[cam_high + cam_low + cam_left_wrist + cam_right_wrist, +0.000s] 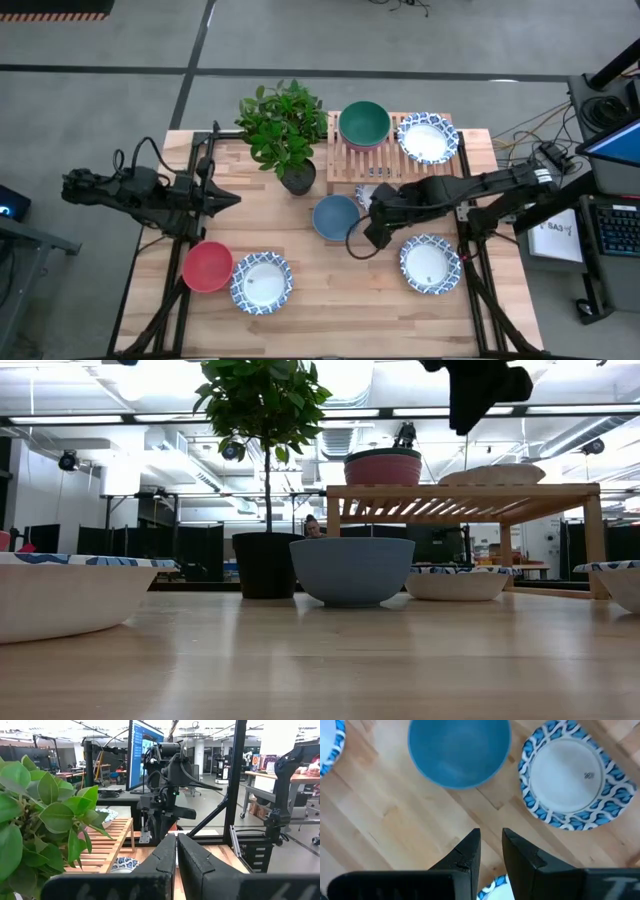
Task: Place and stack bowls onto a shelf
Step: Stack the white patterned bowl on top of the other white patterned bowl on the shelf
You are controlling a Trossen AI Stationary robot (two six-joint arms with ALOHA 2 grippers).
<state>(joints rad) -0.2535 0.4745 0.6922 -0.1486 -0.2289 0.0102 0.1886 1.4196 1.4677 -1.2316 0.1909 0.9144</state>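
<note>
The slatted shelf (385,165) stands at the table's far side. On it a dark green bowl sits inside a pink bowl (364,125), with a patterned white bowl (427,138) beside them. A blue bowl (336,217) stands on the table. My right gripper (370,228) hangs above the table just right of it, fingers pointing down, a narrow gap between them, empty; it also shows in the right wrist view (491,832). A patterned bowl (570,775) lies by the shelf's front. My left gripper (232,200) is shut and empty at the table's left.
A red bowl (207,266) and a patterned bowl (262,282) stand at the near left, and another patterned bowl (430,264) at the near right. A potted plant (285,130) stands left of the shelf.
</note>
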